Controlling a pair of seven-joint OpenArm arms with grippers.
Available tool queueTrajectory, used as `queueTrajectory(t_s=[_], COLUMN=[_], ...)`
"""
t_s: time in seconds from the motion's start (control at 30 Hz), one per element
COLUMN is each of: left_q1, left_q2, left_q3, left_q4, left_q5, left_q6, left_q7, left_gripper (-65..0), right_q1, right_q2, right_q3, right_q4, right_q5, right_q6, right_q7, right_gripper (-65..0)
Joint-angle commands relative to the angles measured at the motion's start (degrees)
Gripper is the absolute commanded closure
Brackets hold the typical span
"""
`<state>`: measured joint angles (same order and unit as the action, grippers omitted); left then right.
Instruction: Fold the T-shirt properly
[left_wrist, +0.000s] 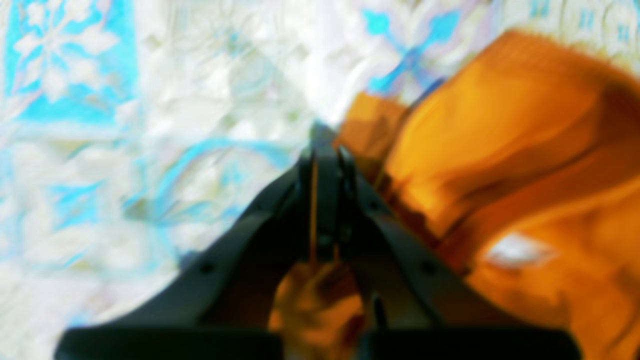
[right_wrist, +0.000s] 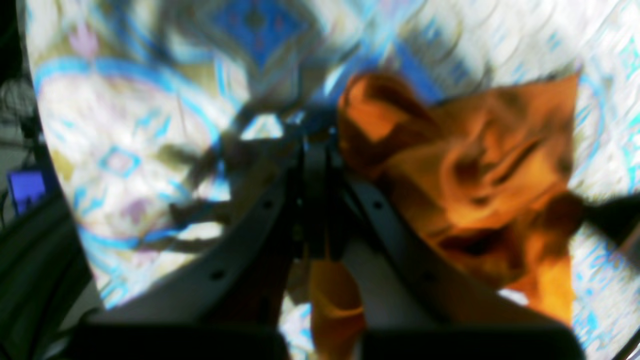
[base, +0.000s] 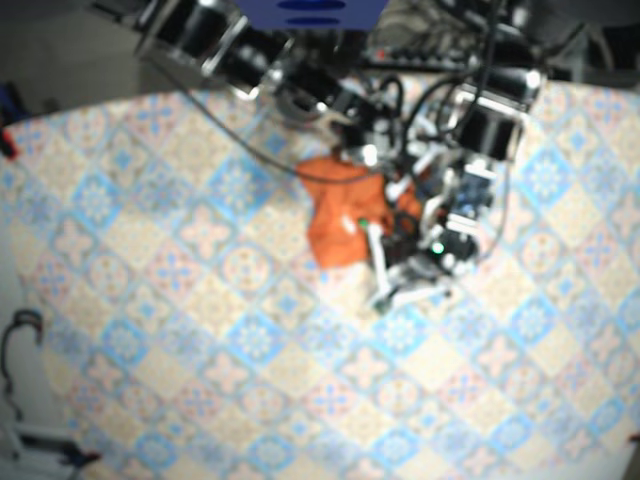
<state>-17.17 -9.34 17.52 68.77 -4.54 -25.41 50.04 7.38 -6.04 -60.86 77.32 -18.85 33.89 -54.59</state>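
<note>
The orange T-shirt (base: 340, 215) lies bunched and crumpled on the patterned tablecloth, near the table's back middle, with both arms over it. In the left wrist view my left gripper (left_wrist: 322, 145) is shut, with a thin strip of the orange T-shirt (left_wrist: 500, 150) between its fingers and more cloth hanging below them. The right wrist view shows my right gripper (right_wrist: 315, 145) shut too, with a fold of the T-shirt (right_wrist: 480, 185) pinched in it and trailing under the fingers. All the frames are blurred.
The blue and beige tiled tablecloth (base: 250, 350) covers the table. Cables and arm bases crowd the back edge (base: 430, 40). The table's left edge (base: 20, 300) curves past dark gear on the floor. A small blue object (right_wrist: 25, 187) sits off the table.
</note>
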Motion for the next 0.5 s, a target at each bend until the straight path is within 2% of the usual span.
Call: queueTrajectory(t_s=[0.0, 0.1, 0.2, 0.33, 0.47], left_q1=[-1.8, -1.8, -1.9, -2.0, -1.1], left_q2=[-1.1, -3.5, -3.9, -5.9, -7.4], left_q3=[-0.3, -0.9, -3.7, -5.7, -5.3], left_q4=[2.5, 3.7, 3.7, 3.8, 5.2], left_q5=[-0.2, -0.2, -0.2, -0.3, -0.2], left_q6=[0.3, 0.3, 0.3, 0.2, 0.2], left_q7=[-0.9, -0.9, -0.9, 1.4, 2.0], left_gripper=[0.0, 0.0, -1.2, -13.4, -19.4], right_q1=[0.6, 0.6, 0.6, 0.6, 0.5], right_q2=[1.1, 2.1, 3.7, 4.9, 7.0], right_q3=[0.2, 0.3, 0.4, 0.4, 0.4], right_q4=[1.1, 1.1, 1.1, 1.1, 1.1], right_q5=[-0.2, -0.2, -0.2, -0.2, -0.2], right_q6=[-0.2, -0.2, -0.2, -0.2, -0.2], right_q7=[-1.0, -2.3, -3.3, -6.4, -7.4], right_gripper=[0.0, -0.2, -0.2, -0.2, -0.2])
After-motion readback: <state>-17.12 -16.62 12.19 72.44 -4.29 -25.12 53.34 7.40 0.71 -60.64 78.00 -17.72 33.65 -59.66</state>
